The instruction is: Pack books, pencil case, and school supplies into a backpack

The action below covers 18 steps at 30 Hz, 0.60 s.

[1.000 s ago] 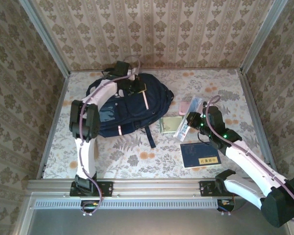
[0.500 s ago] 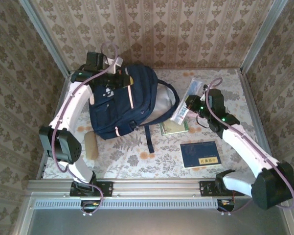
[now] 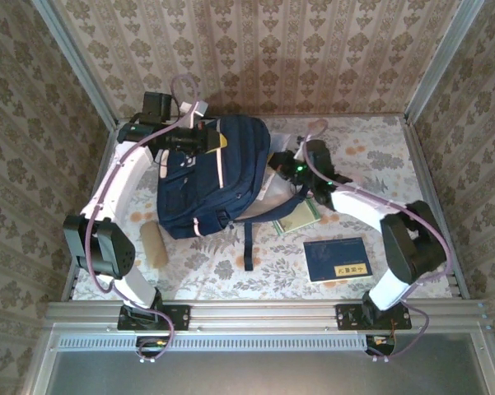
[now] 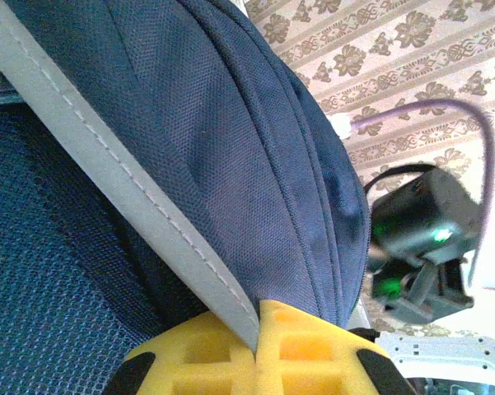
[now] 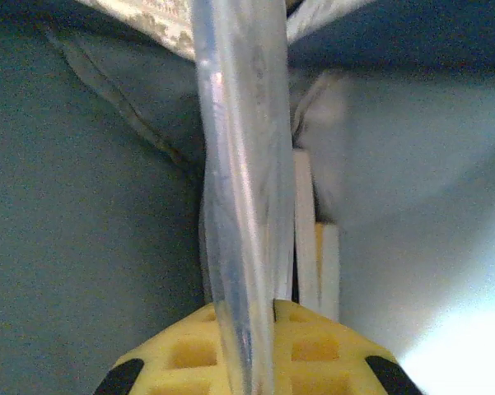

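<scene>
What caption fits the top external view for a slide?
Left gripper pinches pale trim on the backpack; right gripper holds a clear-wrapped pack inside its opening.

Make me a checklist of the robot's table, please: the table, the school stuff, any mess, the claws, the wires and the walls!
Surface: flowery table, no spills seen.
Job's things: backpack held at its top, mouth facing right; flat pack in shiny wrap, at the backpack's grey lining; green-and-white pad on the table beside the backpack; navy book with a yellow label, lying flat near the front.
Clutter: tan roll left of the backpack.
Grippers: left gripper shut on the backpack's pale trim; right gripper shut on the flat pack.
Cables: purple cable loops above the left arm; another runs along the right arm.
Surroundings: patterned walls; metal rail in front.
</scene>
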Each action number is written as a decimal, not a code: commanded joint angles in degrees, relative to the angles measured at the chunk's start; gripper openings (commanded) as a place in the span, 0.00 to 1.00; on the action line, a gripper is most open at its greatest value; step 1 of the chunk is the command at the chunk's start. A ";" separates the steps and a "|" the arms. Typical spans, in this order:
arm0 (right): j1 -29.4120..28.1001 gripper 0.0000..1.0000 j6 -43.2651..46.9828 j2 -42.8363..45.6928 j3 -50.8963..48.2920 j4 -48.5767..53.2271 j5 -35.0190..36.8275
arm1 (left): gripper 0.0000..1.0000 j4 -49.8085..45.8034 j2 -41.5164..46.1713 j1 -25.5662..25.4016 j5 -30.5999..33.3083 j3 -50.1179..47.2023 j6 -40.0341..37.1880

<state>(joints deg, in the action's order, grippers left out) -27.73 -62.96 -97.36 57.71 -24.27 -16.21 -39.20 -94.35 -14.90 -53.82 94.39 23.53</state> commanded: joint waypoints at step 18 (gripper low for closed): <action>-7.02 0.84 11.76 -3.58 7.93 9.59 2.37 | 0.00 11.19 1.18 2.91 -5.87 2.50 4.92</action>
<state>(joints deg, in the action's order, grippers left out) -35.33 -59.66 -106.98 66.63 -20.23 -11.11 -35.42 -94.43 -12.71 -55.61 94.19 28.29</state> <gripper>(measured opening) 0.839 0.052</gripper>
